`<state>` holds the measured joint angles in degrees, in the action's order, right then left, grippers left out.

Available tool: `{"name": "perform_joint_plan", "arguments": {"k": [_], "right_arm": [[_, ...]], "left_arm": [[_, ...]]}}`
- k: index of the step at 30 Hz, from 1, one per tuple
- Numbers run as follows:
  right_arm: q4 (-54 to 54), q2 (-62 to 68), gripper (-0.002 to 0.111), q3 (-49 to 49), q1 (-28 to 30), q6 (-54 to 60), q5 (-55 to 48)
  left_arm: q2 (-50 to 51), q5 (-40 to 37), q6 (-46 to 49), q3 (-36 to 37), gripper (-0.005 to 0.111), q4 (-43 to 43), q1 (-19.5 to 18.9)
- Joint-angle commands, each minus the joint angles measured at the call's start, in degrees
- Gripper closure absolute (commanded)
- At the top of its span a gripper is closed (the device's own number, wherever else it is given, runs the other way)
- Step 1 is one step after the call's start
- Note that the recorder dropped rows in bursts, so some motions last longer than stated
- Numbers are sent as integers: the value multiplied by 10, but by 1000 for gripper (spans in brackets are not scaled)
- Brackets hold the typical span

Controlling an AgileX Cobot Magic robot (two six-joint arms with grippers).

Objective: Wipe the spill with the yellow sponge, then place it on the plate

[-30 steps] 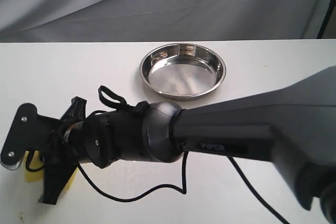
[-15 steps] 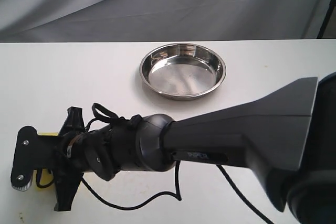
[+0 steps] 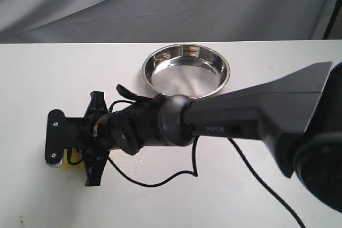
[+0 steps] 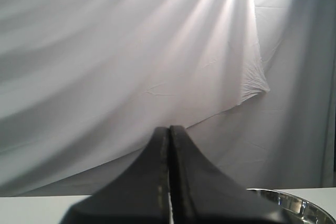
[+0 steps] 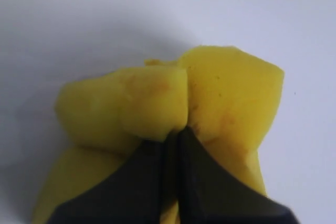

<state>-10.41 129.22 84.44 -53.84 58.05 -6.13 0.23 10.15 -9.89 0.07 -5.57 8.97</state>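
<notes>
My right gripper is shut on the yellow sponge and pinches it into two bulging lobes with faint orange-brown stains, over the white table. In the exterior view the right arm reaches across to the left front, and only a sliver of the yellow sponge shows under it. The steel plate sits empty at the back centre, apart from the arm. A few small amber drops show on the table at the front left; the arm and sponge don't cover that spot. My left gripper is shut on nothing, raised toward the backdrop, with the plate's rim beside it.
A black cable loops on the table below the right arm. A few tiny wet specks lie near it. Grey cloth hangs behind the table's far edge.
The right arm has lowered the sponge and moved it to the right and away from the front edge. The plate has not moved.
</notes>
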Motion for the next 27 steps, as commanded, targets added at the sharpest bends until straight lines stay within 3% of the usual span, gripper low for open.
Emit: {"name": "perform_joint_plan", "arguments": {"k": [1,16,21,27], "right_arm": [[40,-1,108,-7,38,2,-157],[108,-50,108,-7,65,-123,-436],[44,-50,108,-7,63,-129,-513],[-52,-49,108,-7,22,-79,-500]], "left_arm": [[-2,4,0,-1,107,3,3],[-2,4,-1,-1,107,3,3],[-2,4,-1,-1,107,3,3],[-2,4,-1,-1,107,3,3]]}}
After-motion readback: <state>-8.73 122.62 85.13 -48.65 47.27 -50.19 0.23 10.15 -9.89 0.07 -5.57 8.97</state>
